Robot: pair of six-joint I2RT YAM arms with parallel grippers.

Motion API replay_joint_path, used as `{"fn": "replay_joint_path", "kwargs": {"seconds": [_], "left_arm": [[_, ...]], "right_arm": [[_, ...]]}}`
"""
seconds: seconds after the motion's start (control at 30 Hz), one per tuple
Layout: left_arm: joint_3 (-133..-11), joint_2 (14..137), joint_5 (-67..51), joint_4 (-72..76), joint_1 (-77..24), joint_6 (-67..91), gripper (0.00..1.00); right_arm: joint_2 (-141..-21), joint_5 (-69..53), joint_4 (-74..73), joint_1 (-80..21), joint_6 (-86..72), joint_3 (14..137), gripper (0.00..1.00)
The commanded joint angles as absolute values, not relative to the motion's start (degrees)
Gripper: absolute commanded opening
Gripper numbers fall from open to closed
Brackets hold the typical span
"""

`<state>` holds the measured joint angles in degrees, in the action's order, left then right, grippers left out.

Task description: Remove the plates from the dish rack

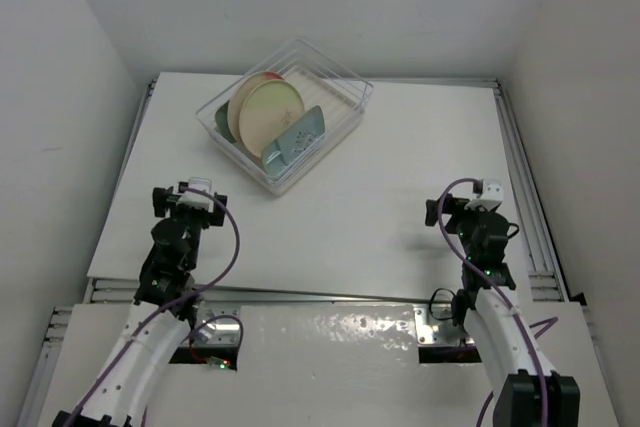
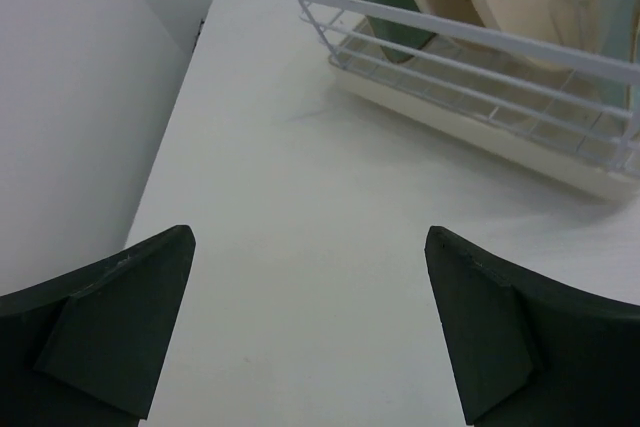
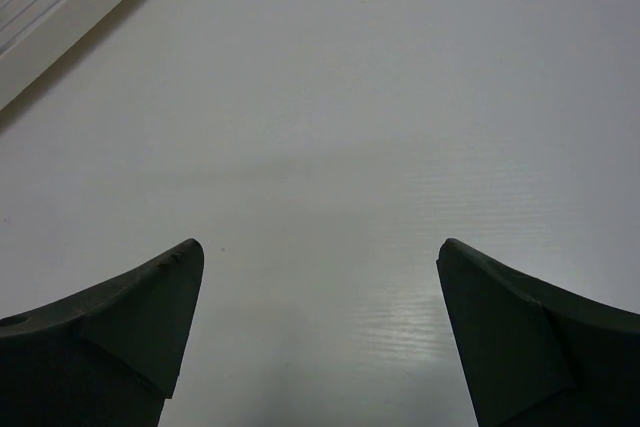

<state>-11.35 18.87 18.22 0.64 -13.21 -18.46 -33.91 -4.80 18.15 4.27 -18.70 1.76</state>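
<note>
- Rack location: the dish rack (image 1: 343,95) sits at the far side of the white table (image 1: 380,207), left of centre, turned at an angle to the table edges.
- Rack contents: I see the plates (image 1: 275,122) standing on edge and leaning in the near-left part of the rack. The ribbed white base shows in the far-right part.
- Plate order, overhead view: the cream-yellow plate (image 1: 265,107) shows its full face. The pink-edged plate (image 1: 262,78) stands directly behind it and is mostly covered.
- Near corner: a pale green rectangular plate (image 1: 298,137) leans in front of the cream-yellow plate and overlaps its lower edge.
- Left side of the stack: a darker green edge (image 1: 221,119) shows beside the round plates. I cannot tell its shape from above.
- Left gripper (image 2: 308,247): fingers (image 2: 110,327) are spread wide, with only bare table between them and nothing held. It points toward the rack, whose near-left corner fills the upper right of the left wrist view. It is near the rack but apart from it.
- Right gripper (image 3: 320,252): fingers are spread wide, with bare table between them and nothing held. It sits over the right side of the table, well apart from the rack. One corner of the rack base shows at the upper left of the right wrist view.
- Contact check: neither gripper touches the rack or any plate.
</note>
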Motion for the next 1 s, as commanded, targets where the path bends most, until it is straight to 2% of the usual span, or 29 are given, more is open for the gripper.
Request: {"fn": "replay_joint_path", "kwargs": {"seconds": [0.0,0.1,0.17,0.27,0.3,0.37,0.4,0.5,0.6,0.8,0.97], "left_arm": [[-14.8,20.4,13.2,-1.2,-13.8,-31.2,1.0],[-17.6,21.1,11.4,-1.1,-13.8,-35.0,0.99],[-25.8,27.1,8.8,-1.4,-13.9,-36.6,0.89],[-37.5,36.5,0.8,-7.5,-13.9,-35.8,0.78],[-47.2,44.7,-5.5,-14.0,-13.9,-35.5,0.71],[-57.4,53.7,-10.0,-20.6,-14.0,-32.2,0.66],[-66.7,62.2,-11.8,-25.9,-14.1,-30.7,0.62],[-80.6,76.2,-17.4,-31.2,-14.9,-24.5,0.57],[-87.9,85.3,-16.4,-31.4,-16.3,-23.1,0.56],[-96.1,96.0,-14.2,-33.4,-21.9,-25.5,0.59],[-95.8,101.3,-8.5,-31.6,-23.3,-20.2,0.6]], "right_arm": [[-34.6,-1.8,16.5,4.2,-22.5,7.6,0.99],[-36.5,-4.0,12.7,4.1,-22.5,12.6,0.99],[-38.5,-7.4,9.3,4.2,-21.7,16.6,0.99],[-40.9,-10.0,7.3,4.2,-21.6,21.1,0.99],[-41.4,-11.3,6.6,4.2,-21.5,21.8,0.99],[-42.7,-12.3,6.7,4.2,-20.8,23.2,0.97],[-43.1,-14.0,6.8,4.1,-20.3,23.6,0.93],[-44.8,-14.9,6.7,4.2,-19.2,24.3,0.9],[-45.7,-14.9,6.1,4.2,-19.2,24.9,0.9],[-45.4,-15.5,6.2,4.1,-21.5,23.9,0.9],[-44.5,-15.6,3.8,4.1,-22.9,23.1,0.89]]}}
